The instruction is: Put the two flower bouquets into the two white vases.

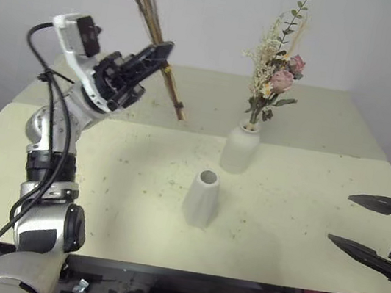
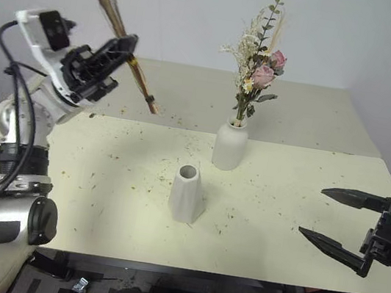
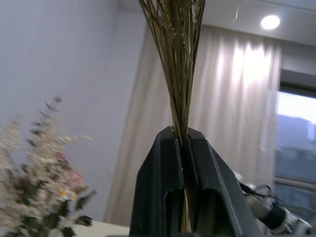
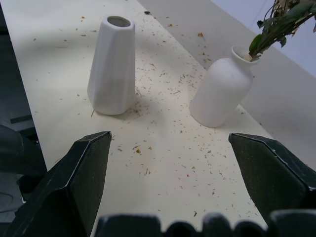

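Pale, crumb-strewn desk (image 1: 297, 207) fills the head view: my left end effector (image 1: 158, 53) is clamped on the slim tan dried bunch with a magenta daisy (image 1: 147, 5), held high, its top cut off. My right end effector (image 1: 369, 227) hangs spread wide and empty, right of the tapered white cone vase (image 1: 201, 198). The fuller cream bouquet with pink roses (image 1: 276, 70) stands in the rounded white bottle vase (image 1: 241, 148). Left wrist view: stems pinched between closed fingers (image 3: 163, 187). Right wrist view: both vases ahead.

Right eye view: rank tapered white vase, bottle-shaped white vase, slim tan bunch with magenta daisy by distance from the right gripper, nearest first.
1. Tapered white vase, empty, mid-table, nearest the open right gripper.
2. Bottle-shaped white vase, behind it, holding the cream bunch with pink roses.
3. Slim tan bunch with magenta daisy, far side, clamped in the left gripper.
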{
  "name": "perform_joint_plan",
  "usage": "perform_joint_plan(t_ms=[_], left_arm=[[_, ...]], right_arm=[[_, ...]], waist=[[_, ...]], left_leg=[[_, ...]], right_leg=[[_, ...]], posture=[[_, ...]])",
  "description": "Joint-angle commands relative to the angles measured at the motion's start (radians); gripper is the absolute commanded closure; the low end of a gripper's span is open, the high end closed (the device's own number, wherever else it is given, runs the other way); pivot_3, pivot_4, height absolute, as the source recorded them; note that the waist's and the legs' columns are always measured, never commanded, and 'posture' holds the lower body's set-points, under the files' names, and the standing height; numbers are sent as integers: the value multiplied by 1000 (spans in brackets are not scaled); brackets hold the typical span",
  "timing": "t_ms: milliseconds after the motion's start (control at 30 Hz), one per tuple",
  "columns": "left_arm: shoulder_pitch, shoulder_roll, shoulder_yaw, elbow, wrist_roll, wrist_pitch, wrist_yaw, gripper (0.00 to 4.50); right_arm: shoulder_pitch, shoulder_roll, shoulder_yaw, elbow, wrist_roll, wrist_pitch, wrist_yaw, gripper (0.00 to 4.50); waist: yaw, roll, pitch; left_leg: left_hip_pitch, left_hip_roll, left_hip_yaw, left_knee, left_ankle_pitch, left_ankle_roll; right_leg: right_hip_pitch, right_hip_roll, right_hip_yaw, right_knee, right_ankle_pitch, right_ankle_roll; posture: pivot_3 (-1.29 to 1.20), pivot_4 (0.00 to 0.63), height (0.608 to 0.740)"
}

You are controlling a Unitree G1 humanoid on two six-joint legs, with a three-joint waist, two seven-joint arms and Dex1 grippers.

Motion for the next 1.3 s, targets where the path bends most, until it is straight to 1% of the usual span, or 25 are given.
perform_joint_plan(t_ms=[33,200,333,600,1067,1300], left_arm=[[-25,-28,-67,34,46,-39,-84,4388],[-8,-70,-135,55,103,-88,-154,4388],[-18,-94,-151,88,128,-112,-183,4388],[-5,-109,-198,124,211,-178,-239,4388],[32,-150,-239,155,283,-238,-265,4388],[78,-150,-265,115,297,-281,-301,4388]], right_arm=[[9,10,-22,-41,0,-24,-23,0],[43,18,-34,-68,-4,-21,-29,0],[55,20,-41,-79,-2,-20,-34,0],[65,28,-41,-93,-4,-23,-52,0],[73,40,-36,-105,-17,-35,-73,0],[81,47,-28,-104,-24,-55,-75,0]], waist=[[0,0,0],[-4,0,0],[-4,0,0],[-2,0,0],[-2,0,0],[-2,0,0]], left_leg=[[0,0,0,0,0,0],[0,0,0,0,0,0],[0,0,0,0,0,0],[0,0,0,0,0,1],[0,0,0,0,0,1],[0,0,0,0,0,1]], right_leg=[[0,0,0,0,0,0],[0,0,0,0,0,0],[0,0,1,0,0,0],[0,0,1,0,-1,2],[0,0,1,0,-2,4],[0,0,1,0,-3,5]], posture=[[0,150,740],[0,150,740],[0,150,740],[0,150,740],[0,150,740],[0,150,740]])
